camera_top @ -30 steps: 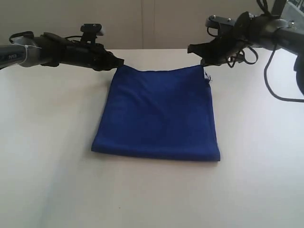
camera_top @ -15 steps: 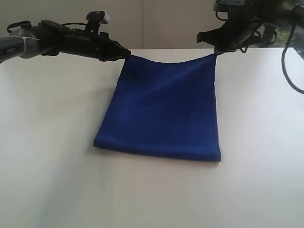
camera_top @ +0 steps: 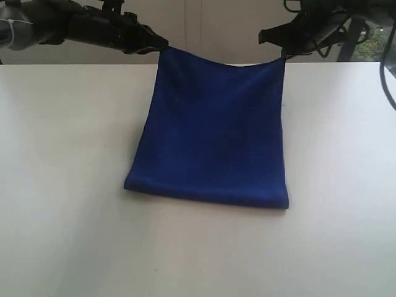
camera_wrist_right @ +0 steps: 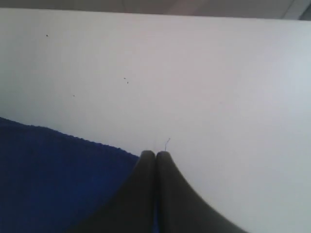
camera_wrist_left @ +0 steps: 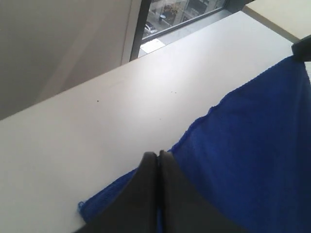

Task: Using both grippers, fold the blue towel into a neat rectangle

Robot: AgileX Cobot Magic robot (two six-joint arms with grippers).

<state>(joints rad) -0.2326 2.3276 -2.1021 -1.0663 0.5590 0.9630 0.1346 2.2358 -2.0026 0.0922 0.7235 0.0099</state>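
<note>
A: Where's the blue towel (camera_top: 210, 136)?
B: Near fold on the table (camera_top: 62, 185), far edge raised.
A: Held how?
B: Left fingers (camera_wrist_left: 146, 189) pinched tight on one top corner, right fingers (camera_wrist_right: 167, 189) pinched tight on the other.

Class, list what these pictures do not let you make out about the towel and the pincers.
1. Exterior view: both arms are cut off by the picture's edges behind the left pincer and right pincer.
2. Wrist views: the shut pincers cover the blue towel corners they hold.
3. Exterior view: the towel's front hides any layers beneath.
</note>
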